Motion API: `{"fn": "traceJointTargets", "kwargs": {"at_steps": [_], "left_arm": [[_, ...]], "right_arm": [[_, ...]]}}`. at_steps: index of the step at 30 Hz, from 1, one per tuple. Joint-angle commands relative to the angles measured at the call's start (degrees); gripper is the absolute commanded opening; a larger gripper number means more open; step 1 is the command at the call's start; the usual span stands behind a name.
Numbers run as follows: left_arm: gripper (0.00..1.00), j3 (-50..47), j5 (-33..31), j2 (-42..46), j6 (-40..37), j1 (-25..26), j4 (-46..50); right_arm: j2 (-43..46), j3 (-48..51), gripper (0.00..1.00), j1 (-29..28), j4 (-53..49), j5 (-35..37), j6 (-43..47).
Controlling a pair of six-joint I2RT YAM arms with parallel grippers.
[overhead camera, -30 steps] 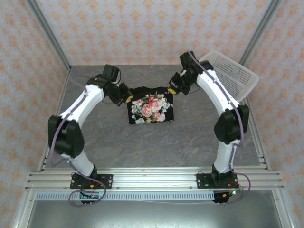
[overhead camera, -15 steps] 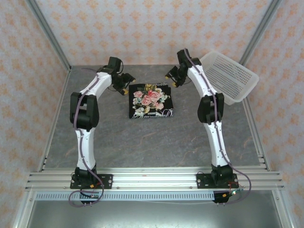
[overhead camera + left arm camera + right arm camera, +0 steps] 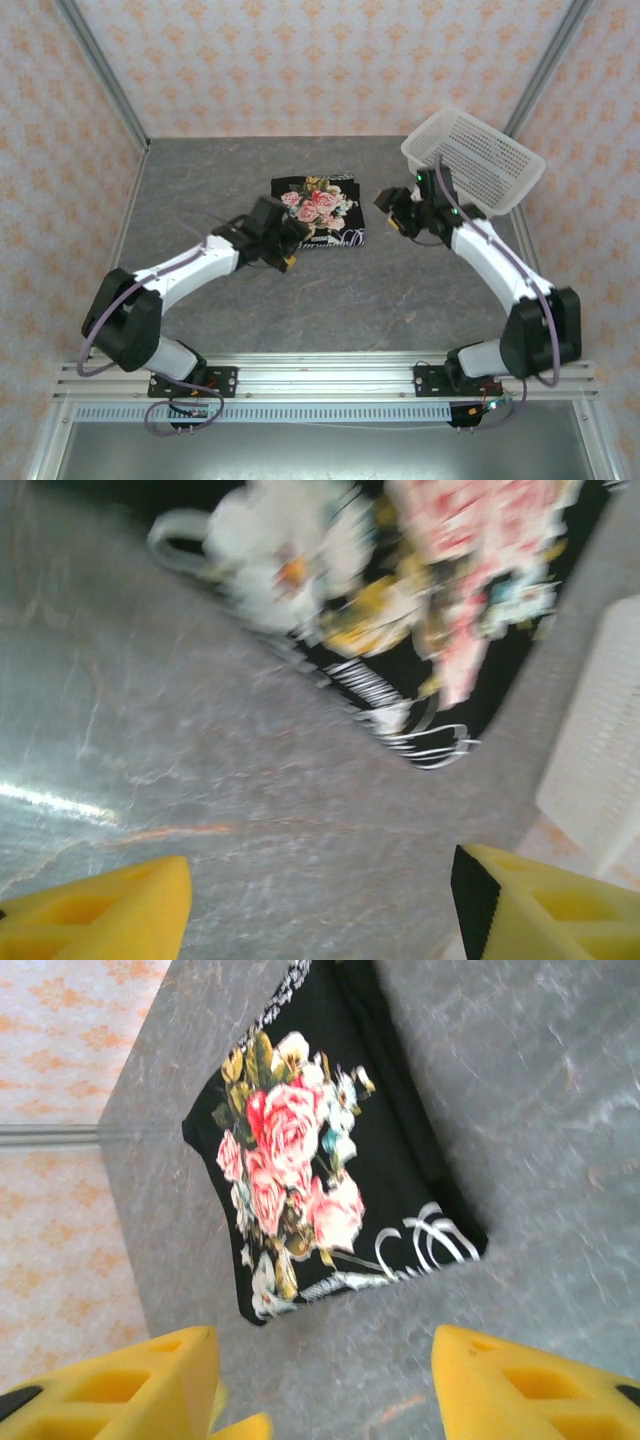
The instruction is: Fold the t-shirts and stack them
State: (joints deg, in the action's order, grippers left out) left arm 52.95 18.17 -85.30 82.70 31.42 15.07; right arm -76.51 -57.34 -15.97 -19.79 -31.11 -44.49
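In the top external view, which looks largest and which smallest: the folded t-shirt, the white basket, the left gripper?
Largest to smallest:
1. white basket
2. folded t-shirt
3. left gripper
The differences are plain; no two look alike.

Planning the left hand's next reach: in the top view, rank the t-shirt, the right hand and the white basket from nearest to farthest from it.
1. t-shirt, right beside the left hand, just behind it.
2. right hand, across the shirt, to the right.
3. white basket, back right corner.
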Motion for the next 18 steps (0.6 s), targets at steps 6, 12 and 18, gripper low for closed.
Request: {"fn": "traceJointTargets", "kwargs": {"at_steps": [6,12,18], "left_arm": [[0.72,0.7,-12.7,-12.3,18.4,5.8,-20.6],[0.70,2.1,-17.8,-17.9,21.6,5.9,-23.9],[0.63,6.5,-19.3,-22.5,21.6,5.6,-26.1]], "right_arm": [[7.8,13.9,0.61,0.3,12.8,-5.6,-5.9],[8.4,15.3,0.61,0.7,11.5,-7.4,-4.8],[8.4,16.2,0.61,0.7,10.8,-8.1,-4.5]]}}
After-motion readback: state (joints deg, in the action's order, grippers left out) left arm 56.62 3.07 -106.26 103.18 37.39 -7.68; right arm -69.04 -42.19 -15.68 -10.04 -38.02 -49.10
